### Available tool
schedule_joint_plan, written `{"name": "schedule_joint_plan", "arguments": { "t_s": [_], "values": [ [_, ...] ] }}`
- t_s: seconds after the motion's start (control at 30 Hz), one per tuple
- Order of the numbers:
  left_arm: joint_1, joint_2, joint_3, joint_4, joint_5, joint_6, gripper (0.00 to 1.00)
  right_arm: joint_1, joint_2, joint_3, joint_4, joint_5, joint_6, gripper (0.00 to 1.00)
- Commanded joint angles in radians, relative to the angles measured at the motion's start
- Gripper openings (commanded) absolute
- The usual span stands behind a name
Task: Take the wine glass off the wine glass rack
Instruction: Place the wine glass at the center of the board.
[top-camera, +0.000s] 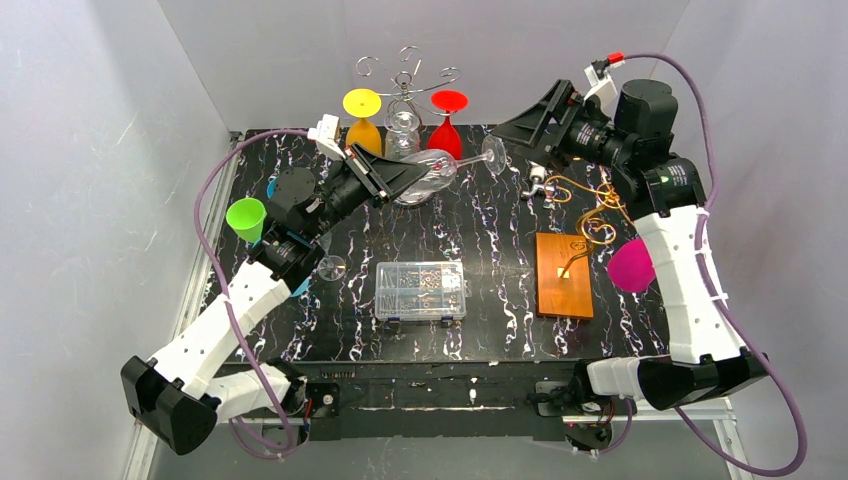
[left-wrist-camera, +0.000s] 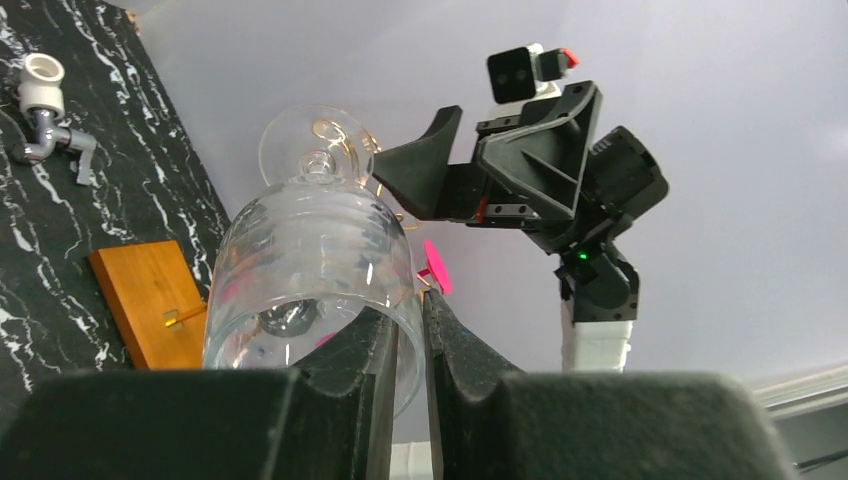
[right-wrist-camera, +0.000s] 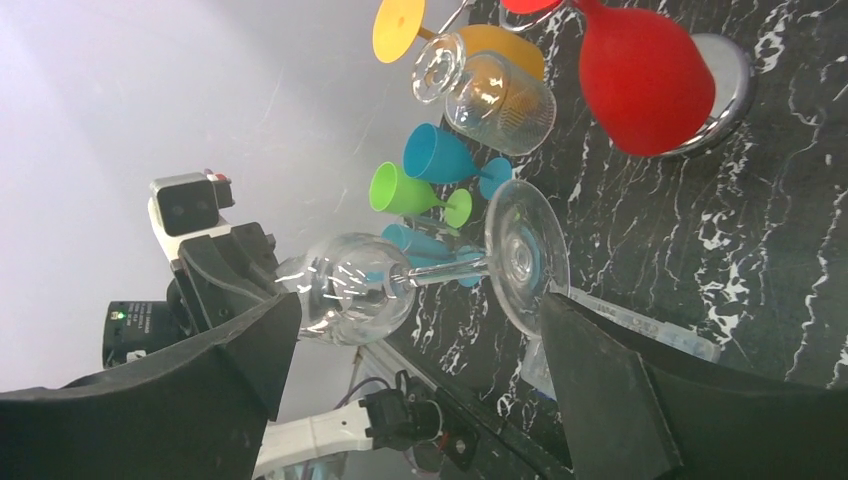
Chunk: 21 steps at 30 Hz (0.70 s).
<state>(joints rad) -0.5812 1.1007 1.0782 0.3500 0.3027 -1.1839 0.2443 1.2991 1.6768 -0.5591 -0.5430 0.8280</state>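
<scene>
Glass this thin may slip or crack: the wine glass (top-camera: 445, 165) hangs sideways above the surface (top-camera: 500, 250), in front of the rack (top-camera: 405, 75), pinched only by its bowl wall in the left gripper (left-wrist-camera: 408, 312), while the right gripper (right-wrist-camera: 420, 305) stands spread wide around its foot, holding nothing.

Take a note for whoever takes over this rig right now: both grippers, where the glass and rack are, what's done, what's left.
Left gripper: shut on the bowl wall of the clear wine glass, held on its side in the air.
Right gripper: open, fingers either side of the glass's foot, not gripping.
Rack: at the back, with an orange glass, a red glass and a second clear glass.
Done: glass off the rack.
Left: probably set it down.
</scene>
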Motion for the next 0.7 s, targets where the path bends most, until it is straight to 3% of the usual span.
{"name": "schedule_joint_plan", "arguments": {
  "t_s": [0.0,0.3,0.67],
  "values": [
    [-0.006,-0.061,0.082,-0.059,-0.018,0.050,0.00,0.004,-0.005,0.107,-0.080,0.061,-0.108,0.98],
    [-0.025,-0.136,0.195,-0.485,-0.063,0.190,0.00,0.006,0.035,0.226,-0.292,0.203,-0.273,0.98],
    [-0.026,-0.186,0.409,-1.139,-0.214,0.321,0.00,0.113,0.071,0.233,-0.325,0.332,-0.325,0.98]
  ]
}}
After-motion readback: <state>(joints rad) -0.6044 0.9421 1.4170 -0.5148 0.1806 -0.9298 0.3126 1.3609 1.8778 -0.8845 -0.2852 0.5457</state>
